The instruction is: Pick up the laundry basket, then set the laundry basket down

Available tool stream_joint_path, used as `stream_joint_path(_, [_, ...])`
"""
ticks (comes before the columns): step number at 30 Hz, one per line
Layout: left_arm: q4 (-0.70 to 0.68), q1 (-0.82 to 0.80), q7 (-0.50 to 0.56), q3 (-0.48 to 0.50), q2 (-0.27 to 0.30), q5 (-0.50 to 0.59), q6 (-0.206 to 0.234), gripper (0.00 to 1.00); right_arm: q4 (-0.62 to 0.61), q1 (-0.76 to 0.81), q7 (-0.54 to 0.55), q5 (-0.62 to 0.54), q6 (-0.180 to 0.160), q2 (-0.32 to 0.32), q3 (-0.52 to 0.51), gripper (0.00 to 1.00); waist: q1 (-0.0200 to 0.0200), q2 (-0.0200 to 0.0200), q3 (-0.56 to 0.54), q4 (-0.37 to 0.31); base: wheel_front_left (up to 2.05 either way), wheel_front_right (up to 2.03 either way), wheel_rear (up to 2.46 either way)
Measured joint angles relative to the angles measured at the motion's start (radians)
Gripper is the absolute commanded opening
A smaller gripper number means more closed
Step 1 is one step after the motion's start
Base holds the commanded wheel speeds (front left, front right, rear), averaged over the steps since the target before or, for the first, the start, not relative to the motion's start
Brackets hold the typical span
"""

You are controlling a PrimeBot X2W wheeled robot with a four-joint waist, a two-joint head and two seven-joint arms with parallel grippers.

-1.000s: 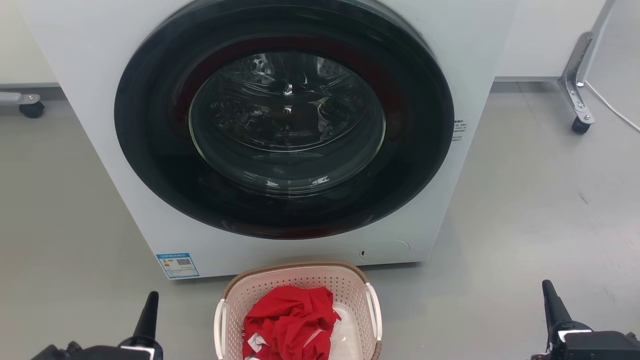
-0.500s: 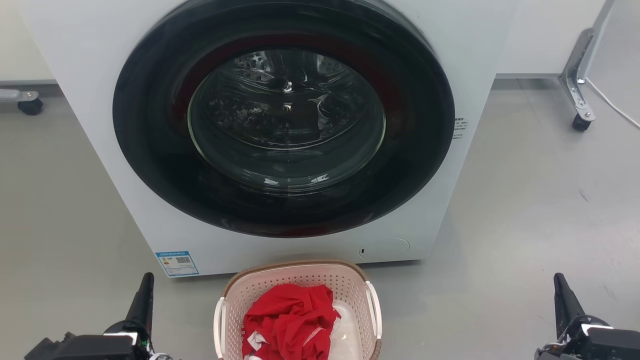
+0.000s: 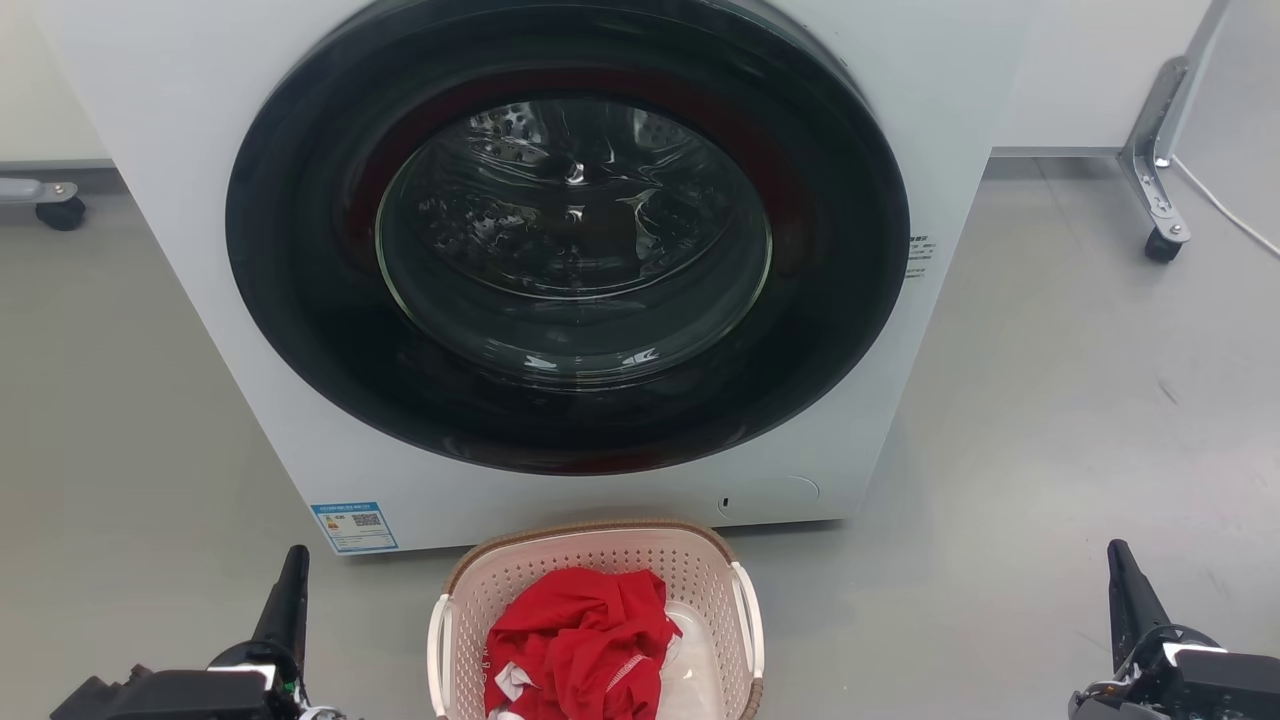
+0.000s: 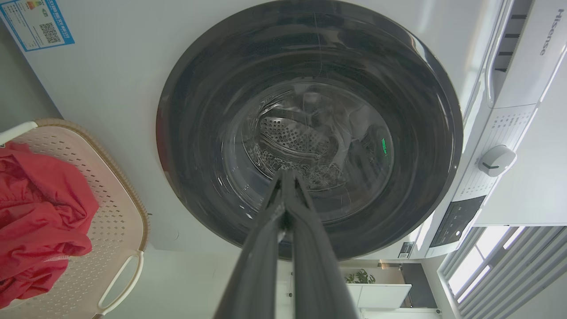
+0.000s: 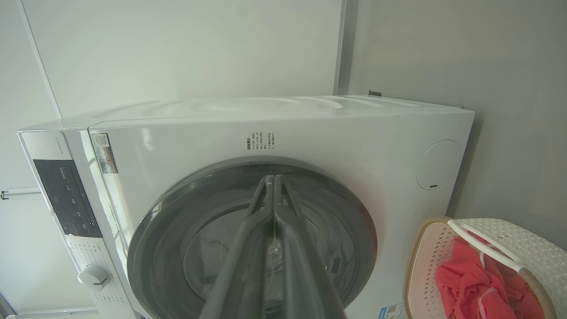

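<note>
Beige perforated plastic forms the basket, which stands on the grey floor at the bottom centre of the head view, its far brown rim just before the base of the washer. White handles run along its left and right sides. A crumpled red cloth lies inside, heaped toward the left, with pale material showing beside it at the right. The washer's round dark door is closed; the steel drum shows through its glass. A blue-edged label sits at the lower left corner of the washer's front, a round flap at the lower right. At the lower left hangs the left end effector, at the lower right the right end effector; the basket lies between them, apart from both. In each wrist view the two dark fingers meet at their tips with nothing between them: both end effectors are clenched and empty, pointing toward the door. The left wrist view shows the basket at its left edge, the right wrist view at its lower right corner, beside the washer. A caster leg stands on the floor at the upper right, a second caster at the upper left.
</note>
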Motion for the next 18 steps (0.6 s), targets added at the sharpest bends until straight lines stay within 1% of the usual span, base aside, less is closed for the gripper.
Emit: stream_joint_path(18, [0.000, 0.000, 0.000, 0.000, 0.000, 0.000, 0.000, 0.00, 0.000, 0.000, 0.000, 0.000, 0.000, 0.000, 0.000, 0.00, 0.0000, 0.0000, 0.000, 0.000, 0.00, 0.00, 0.00])
